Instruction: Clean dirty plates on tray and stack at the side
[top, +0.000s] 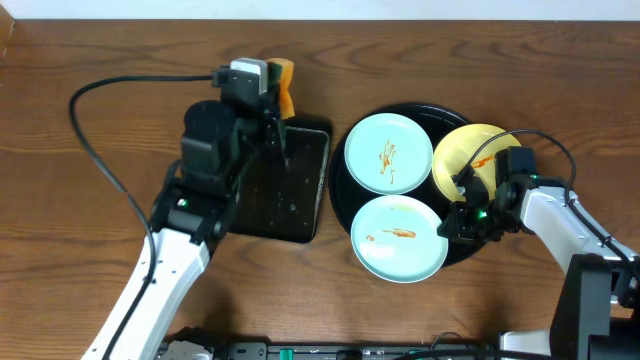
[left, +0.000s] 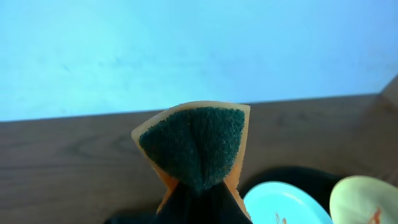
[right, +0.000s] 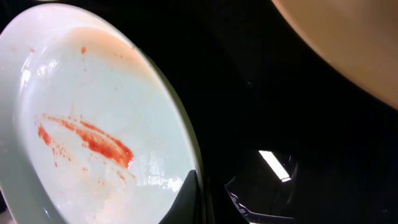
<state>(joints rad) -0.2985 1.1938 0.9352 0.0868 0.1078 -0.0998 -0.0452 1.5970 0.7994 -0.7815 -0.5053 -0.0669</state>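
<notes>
- Dark wood-grain table (top: 60, 230) carries a round black tray (top: 430, 115) with all three plates on it: far mint plate (top: 388, 152), near mint plate (top: 400, 237) and yellow plate (top: 475, 160), each streaked with sauce. None is at the side yet.
- Left end effector (top: 270, 105) is clamped on a sponge (left: 196, 143), green face forward, above a rectangular tray (top: 300, 190) and well apart from the plates.
- Right end effector (top: 462, 215) sits at the near plate's right rim. One finger (right: 186, 199) lies on the rim; I cannot tell whether the jaws have closed on it.
- Risks, as I judge them:
  - The glossy rim could slip from a shallow pinch.
  - The near plate overhangs the tray edge, so a push might tip it off.
  - Lifting could knock the yellow plate just beside it.
  - Scrubbing an unsteadied plate may slide it.
</notes>
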